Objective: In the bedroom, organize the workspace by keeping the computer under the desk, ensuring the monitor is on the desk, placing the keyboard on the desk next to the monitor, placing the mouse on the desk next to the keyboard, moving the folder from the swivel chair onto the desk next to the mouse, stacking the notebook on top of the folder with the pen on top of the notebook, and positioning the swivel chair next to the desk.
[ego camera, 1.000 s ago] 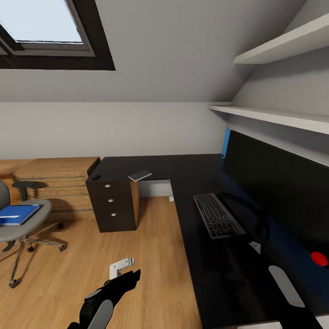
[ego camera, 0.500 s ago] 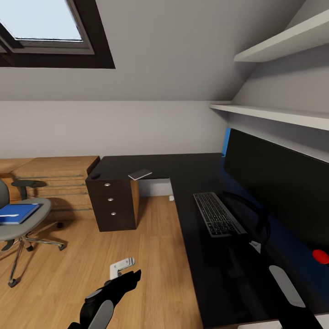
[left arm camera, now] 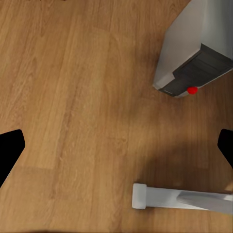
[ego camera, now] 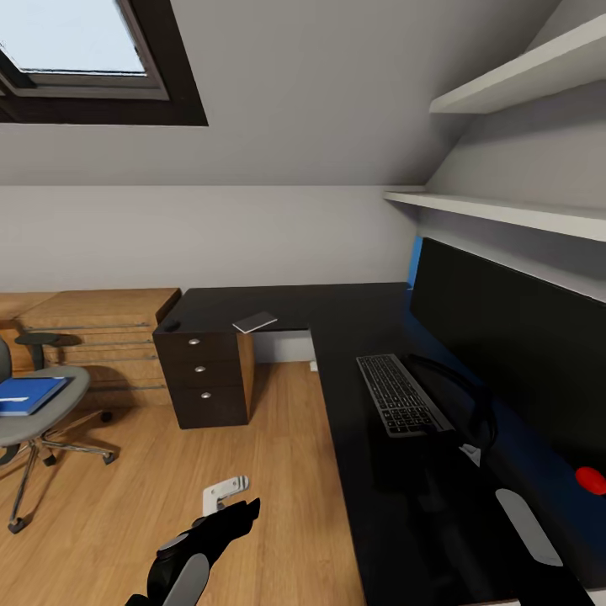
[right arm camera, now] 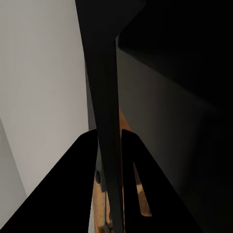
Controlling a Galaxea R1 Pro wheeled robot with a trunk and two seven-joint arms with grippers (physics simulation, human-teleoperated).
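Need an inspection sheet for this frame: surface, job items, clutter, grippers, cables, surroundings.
Surface: black L-shaped desk, drawer unit under its far wing; wood floor.
Job's things: monitor and keyboard on the desk, keyboard in front of the monitor. Blue folder on the swivel chair, which stands apart from the desk. Flat grey item, possibly the notebook, on the far wing. Small dark object on the desk corner, too small to name.
Clutter: red object on the desk by the monitor.
Grippers: left gripper over the floor, jaws wide apart, holding nothing. Right: state unclear in its wrist view.
Cables: none clearly seen.
Surroundings: skylight, two wall shelves, wooden chest of drawers.
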